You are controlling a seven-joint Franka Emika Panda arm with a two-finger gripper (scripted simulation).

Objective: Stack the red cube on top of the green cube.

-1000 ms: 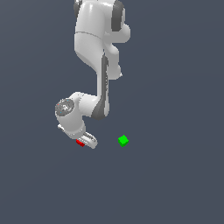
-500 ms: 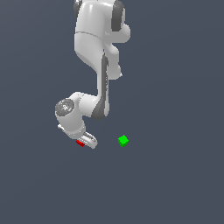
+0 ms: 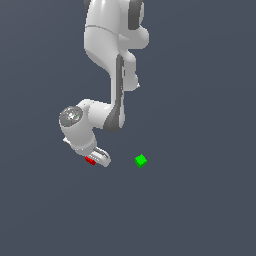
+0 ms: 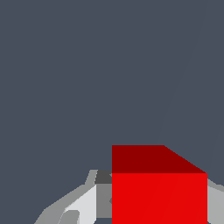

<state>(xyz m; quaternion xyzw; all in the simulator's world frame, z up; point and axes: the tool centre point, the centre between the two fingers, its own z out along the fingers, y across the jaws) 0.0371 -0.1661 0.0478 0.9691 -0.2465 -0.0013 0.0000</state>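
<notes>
The red cube lies low at the exterior view's left, mostly covered by my gripper. In the wrist view the red cube fills the space between my fingers, and grey pads meet both of its sides, so the gripper is shut on it. To the exterior view's right of the gripper, apart from it by a few cube widths, the green cube sits alone on the dark surface. The wrist view does not show the green cube.
The white arm rises above the gripper toward the top of the exterior view. A plain dark grey surface spreads all around both cubes.
</notes>
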